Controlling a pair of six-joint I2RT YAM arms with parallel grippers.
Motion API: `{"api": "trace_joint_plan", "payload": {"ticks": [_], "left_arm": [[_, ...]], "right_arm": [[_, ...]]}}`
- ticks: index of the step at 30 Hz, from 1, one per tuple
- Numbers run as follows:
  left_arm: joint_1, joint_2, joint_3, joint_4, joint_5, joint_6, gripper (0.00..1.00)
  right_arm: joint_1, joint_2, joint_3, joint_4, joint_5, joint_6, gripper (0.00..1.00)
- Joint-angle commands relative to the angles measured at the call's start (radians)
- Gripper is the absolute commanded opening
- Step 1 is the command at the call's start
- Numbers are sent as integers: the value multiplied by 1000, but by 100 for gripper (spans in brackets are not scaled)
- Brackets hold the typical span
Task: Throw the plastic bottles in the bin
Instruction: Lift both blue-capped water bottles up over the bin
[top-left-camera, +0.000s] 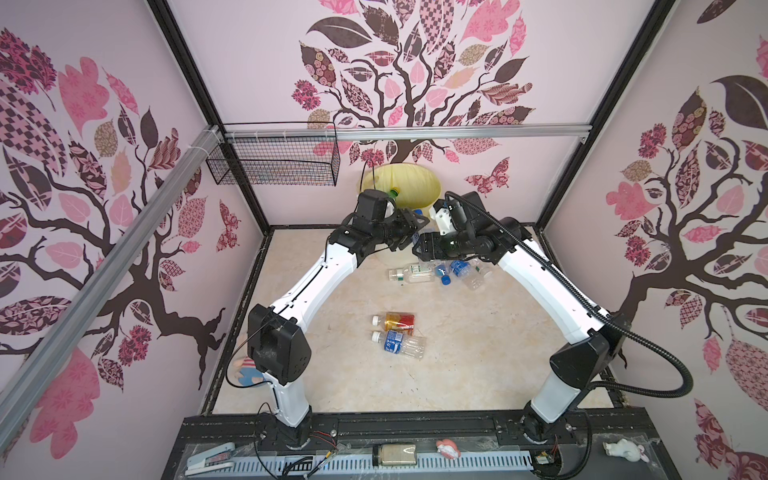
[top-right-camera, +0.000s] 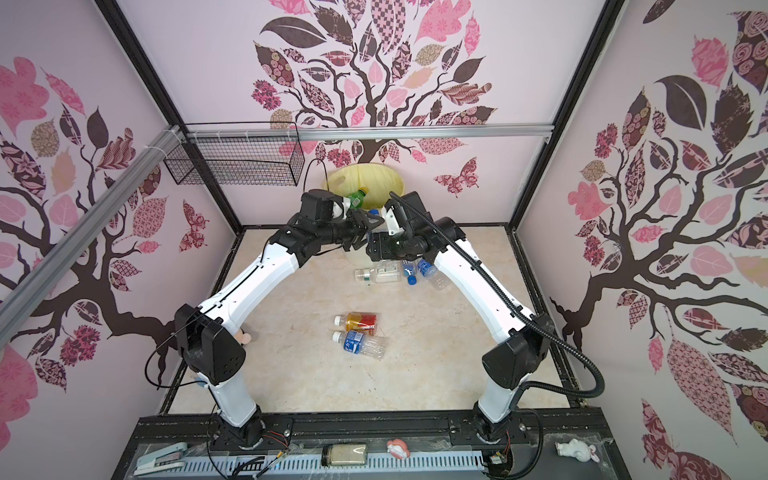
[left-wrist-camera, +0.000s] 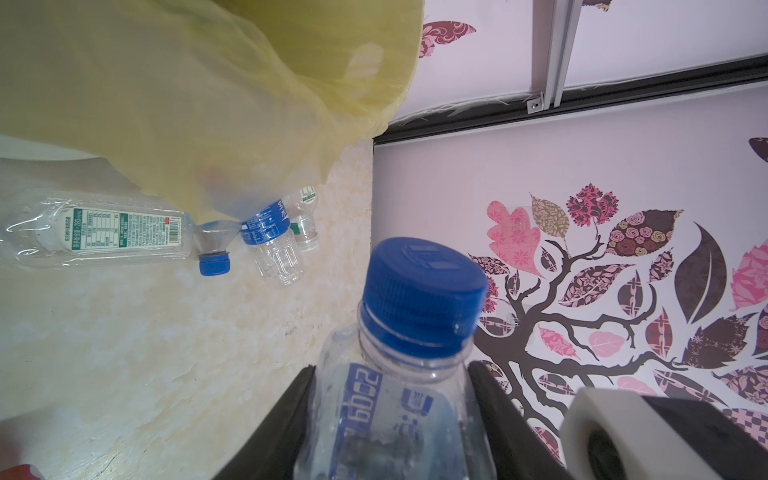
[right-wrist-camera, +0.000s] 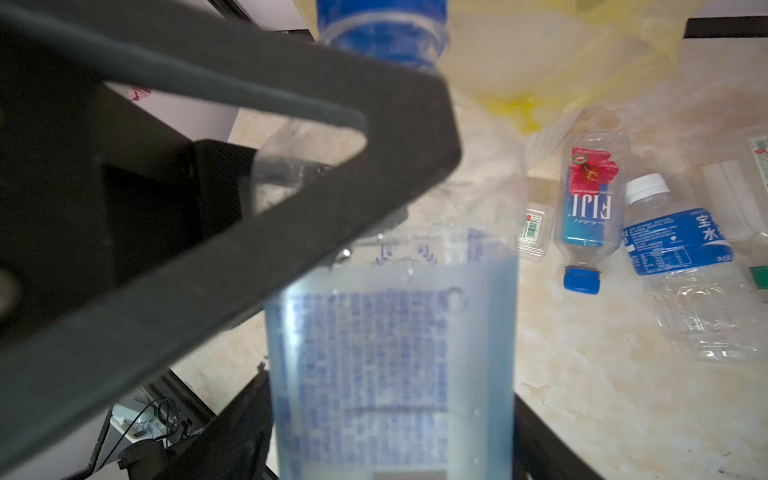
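robot lab booth: aluminium frame (top-left-camera: 415, 132), tree-print wall panels (top-left-camera: 257, 62)

Pink walls (top-left-camera: 257, 62) carry dark-brown trees (top-left-camera: 401, 89) with patterned leaves. Cream marbled worktop (top-left-camera: 478, 357), yellow bag (top-left-camera: 411, 183), white-and-black arms (top-left-camera: 311, 278). The held bottle (left-wrist-camera: 395, 415) is clear, blue-capped; at its six o'clock, an amber bottle (top-left-camera: 398, 322), red-labelled.

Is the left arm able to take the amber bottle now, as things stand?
Probably not yet: the left gripper holds a blue-capped bottle. The amber bottle itself lies in the open, so the way looks free afterwards.
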Motion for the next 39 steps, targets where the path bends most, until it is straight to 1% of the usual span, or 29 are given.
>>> {"api": "trace_joint_plan", "payload": {"ticks": [1,9,11,14,18,20,24,28,39], "left_arm": [[22,-8,-18,-9,6,-6,40],[62,-10,7,-15,-23,1,39],[62,-11,14,-11,-35,1,39],[65,-10,36,-5,-59,2,38],[79,21,124,7,-105,5,38],[87,53,216,-3,-134,26,38],[102,134,402,-25,-180,94,38],[124,191,528,-11,-247,151,38],[128,252,682,169,-485,444,39]], "right_arm": [[4,-24,2,23,0,-6,80],[4,-76,-31,21,24,-27,88],[4,-85,-29,16,33,-29,92],[4,-104,-22,19,46,-33,99],[4,-129,-3,39,74,-44,100],[4,-135,16,48,90,-53,99],[5,-141,72,61,122,-71,99],[4,-140,110,61,159,-88,100],[5,-121,152,60,171,-89,100]]}}
